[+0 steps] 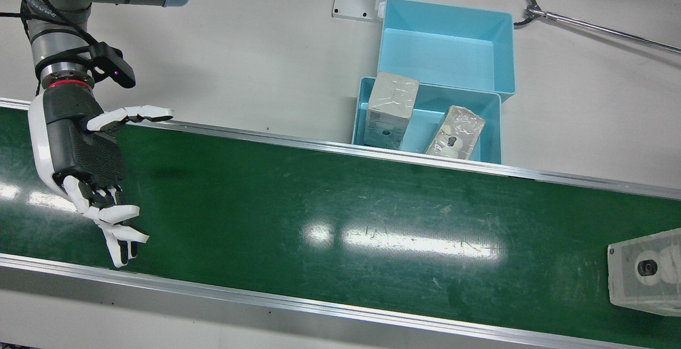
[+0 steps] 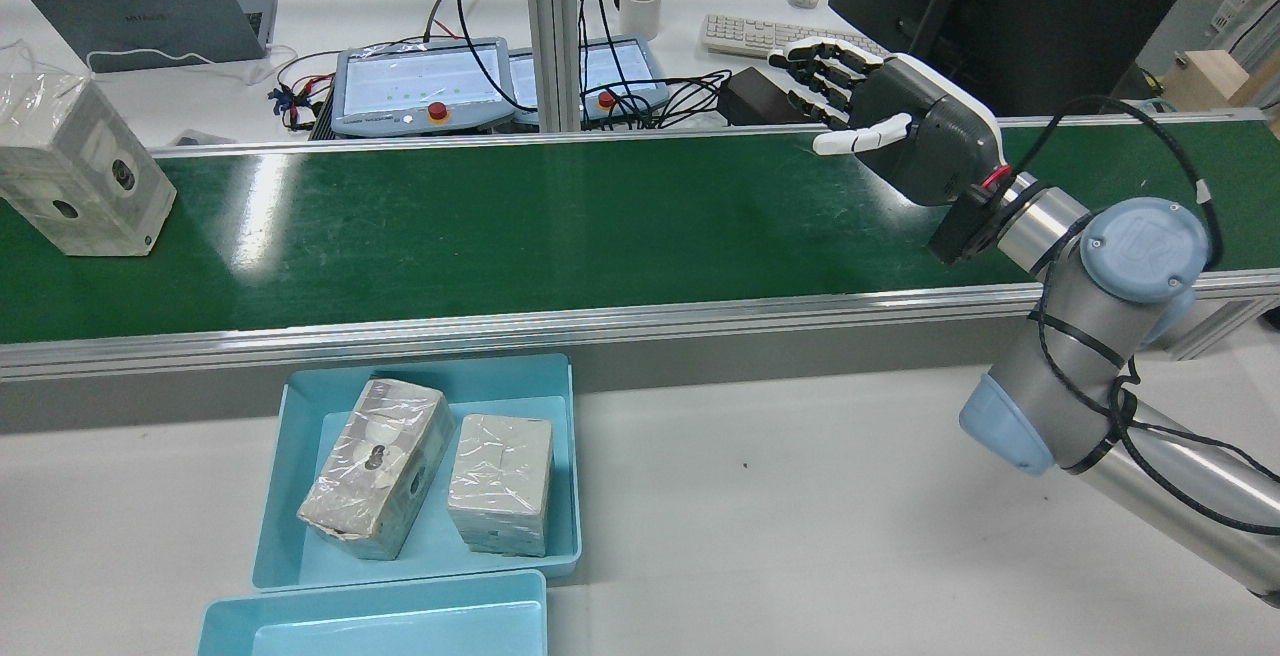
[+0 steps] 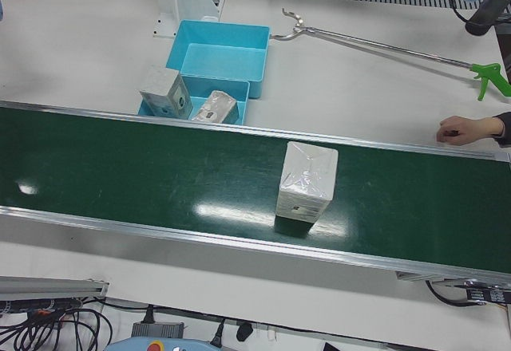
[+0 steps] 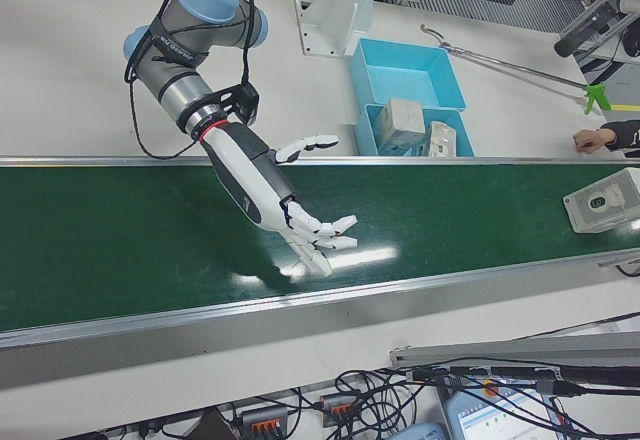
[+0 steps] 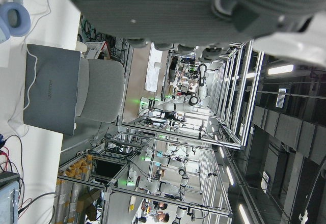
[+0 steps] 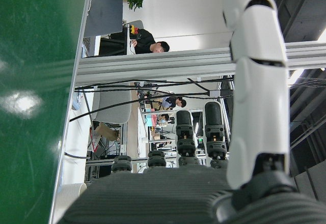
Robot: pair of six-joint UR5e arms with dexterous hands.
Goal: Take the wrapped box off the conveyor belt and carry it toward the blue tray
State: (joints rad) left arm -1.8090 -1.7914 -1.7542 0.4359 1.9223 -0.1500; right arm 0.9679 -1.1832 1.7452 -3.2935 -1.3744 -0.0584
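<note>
Seen from the operators' side, near to far.

- Conveyor belt (image 1: pixel 298 200): green, with metal rails, running the width of the station.
- Wrapped box (image 1: pixel 644 272): pale, film-wrapped, standing on the belt at its far end on the robot's left side, well apart from the working hand. Nothing touches it.
- Right hand (image 1: pixel 88 163): poised above the belt, palm facing along it, fingers (image 1: pixel 119 234) spread and released, holding nothing.
- Blue tray (image 1: pixel 367 112): on the white table (image 1: pixel 255 56) just beyond the belt's far rail. It holds two wrapped boxes already, one upright (image 1: pixel 391 109), one leaning (image 1: pixel 456 133).
- Second blue tray (image 1: pixel 500 35): behind the first and touching it, with nothing in it.
- Reacher tool (image 1: pixel 585 25): a long grabber lying on the table to the side of the trays.
- A person's hand (image 3: pixel 467 129): resting on the table by the belt's edge.
- Left hand: only the underside shows in its own camera; the fingers are released.

Progress, as judged: two boxes look delivered. The current box is not yet grasped, so reach, grip, lift and carry to the tray all remain.
</note>
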